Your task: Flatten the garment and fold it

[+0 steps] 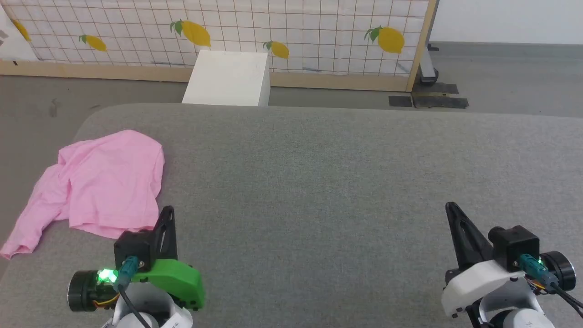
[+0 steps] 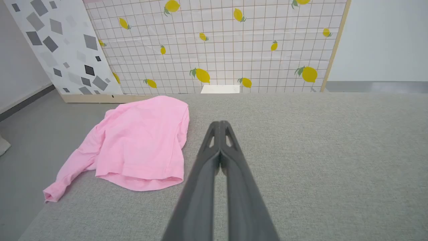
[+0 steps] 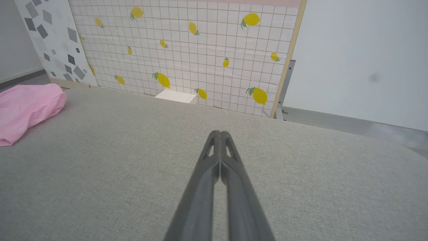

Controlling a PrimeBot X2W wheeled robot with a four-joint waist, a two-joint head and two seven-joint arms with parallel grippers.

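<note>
The light pink garment (image 1: 98, 184) lies crumpled at the far left of the grey padded surface (image 1: 319, 182), one sleeve trailing toward the left edge. The left wrist view has the garment (image 2: 140, 140) just left of my fingers. My left gripper (image 1: 167, 210) is shut and empty, its tips held well above the surface. My right gripper (image 1: 451, 207) is shut and empty too, low at the right, far from the cloth. In the right wrist view the garment (image 3: 26, 107) is a pink mound at the left edge, beyond my shut gripper (image 3: 219, 134).
A white box (image 1: 227, 78) stands on the floor behind the surface, against a lemon-print grid screen (image 1: 291, 32). Grey floor lies off the surface's left edge (image 1: 27, 114). A panel with grey shapes (image 2: 57, 43) stands at the back left.
</note>
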